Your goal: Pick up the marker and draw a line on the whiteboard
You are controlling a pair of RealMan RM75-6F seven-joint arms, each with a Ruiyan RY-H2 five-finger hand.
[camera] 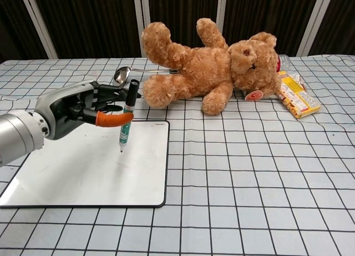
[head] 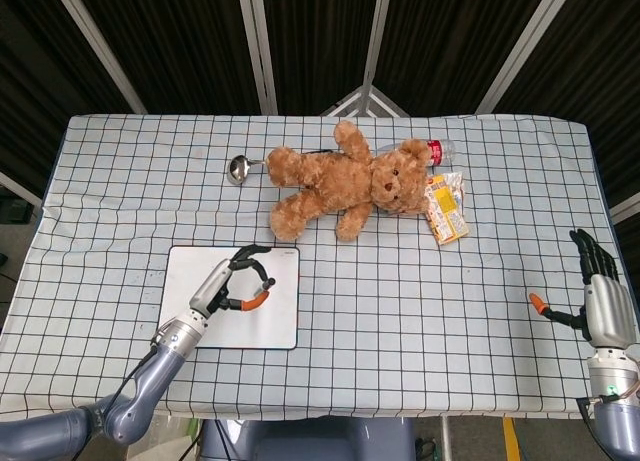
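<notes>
The surface (camera: 266, 172) wears a white cloth with a black grid, and on it the whiteboard (camera: 83, 172) is plain white with a thin dark rim. The marker (camera: 127, 120) has a black cap and a green-and-white barrel, and the left hand (camera: 83, 107) is grey and black with an orange thumb tip. The teddy bear (camera: 205, 64) is golden brown, the snack packet (camera: 297, 95) yellow and orange, the ladle (camera: 123, 74) silver, the bottle (head: 440, 149) clear with a red label, and the right hand (head: 600, 291) grey and black with an orange tip.

teddy bear (head: 345, 186), ladle (head: 240, 166), snack packet (head: 445, 207), bottle (head: 437, 151)
</notes>
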